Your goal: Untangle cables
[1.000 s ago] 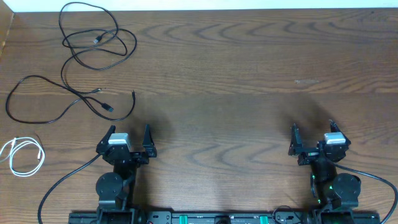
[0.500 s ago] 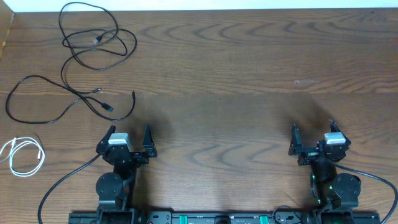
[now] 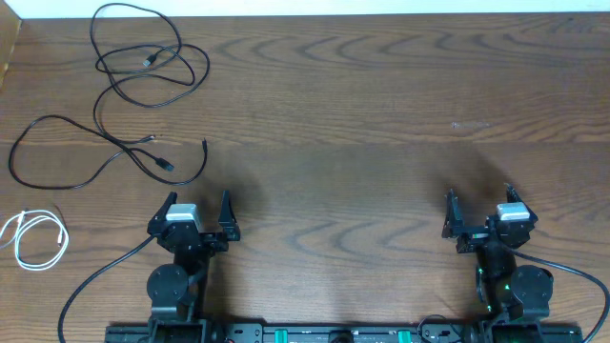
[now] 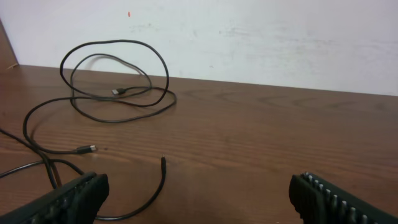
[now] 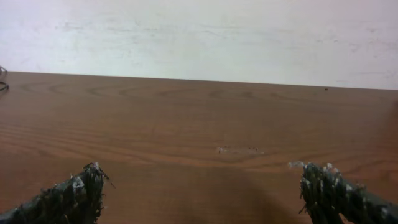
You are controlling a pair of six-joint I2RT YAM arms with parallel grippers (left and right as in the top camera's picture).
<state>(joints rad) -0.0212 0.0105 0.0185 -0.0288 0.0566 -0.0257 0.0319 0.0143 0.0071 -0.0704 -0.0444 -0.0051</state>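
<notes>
Two long black cables lie at the far left of the table. One (image 3: pixel 152 57) is coiled in loops near the back edge and shows in the left wrist view (image 4: pixel 118 93). The other (image 3: pixel 91 157) runs in a wide loop below it and crosses the first; its free end (image 4: pixel 163 163) lies just ahead of my left gripper. A short white cable (image 3: pixel 33 238) lies coiled at the left edge, apart from the black ones. My left gripper (image 3: pixel 197 211) is open and empty at the front left. My right gripper (image 3: pixel 478 203) is open and empty at the front right.
The brown wooden table (image 3: pixel 362 114) ends at a white wall at the back. A small pale scuff (image 3: pixel 469 125) marks the wood ahead of my right gripper. Thick black arm cables (image 3: pixel 95 286) run from both arms outward to the sides.
</notes>
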